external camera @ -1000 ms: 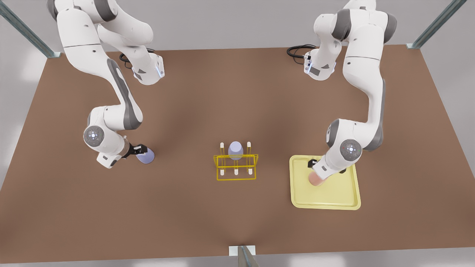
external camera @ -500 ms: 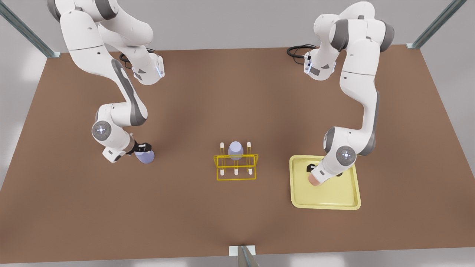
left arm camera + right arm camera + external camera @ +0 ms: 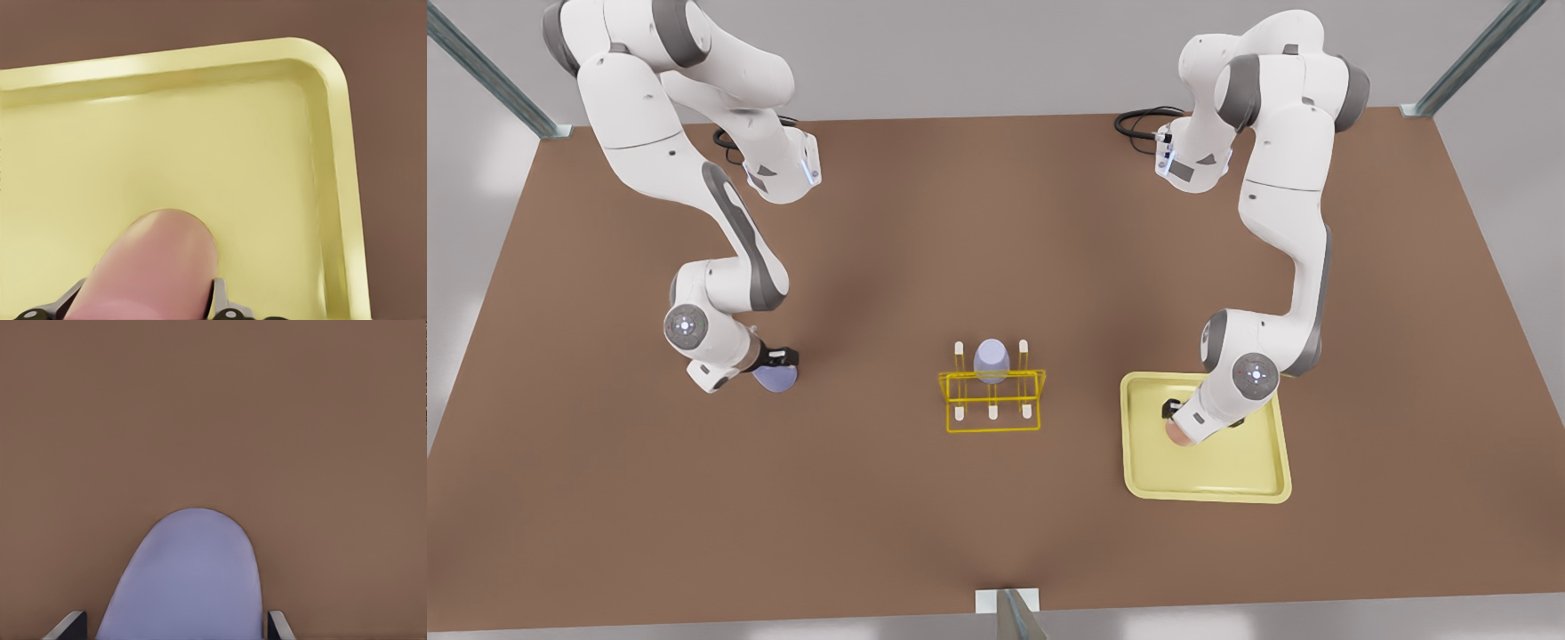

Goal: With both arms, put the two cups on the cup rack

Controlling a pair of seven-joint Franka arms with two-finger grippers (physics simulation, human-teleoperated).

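— Left claw (image 3: 1172, 420)?
— Fingers straddle the pink cup (image 3: 150, 267) on the yellow tray (image 3: 1227, 484); grip cannot be confirmed.
— Right claw (image 3: 781, 362)?
— Flanks the lavender cup (image 3: 187, 580) on the surface (image 3: 871, 498); contact likewise unclear. The cup rack (image 3: 992, 400) stands between them.

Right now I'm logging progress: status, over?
Left tool astride pink cup on tray. Right tool astride lavender cup on table. Rack path clear.

The left gripper (image 3: 1174, 418) hangs low over the table's front-view right half, its fingers (image 3: 223, 303) straddling something. The right gripper (image 3: 780, 363) sits low toward the opposite side, fingers (image 3: 277, 625) likewise spread.
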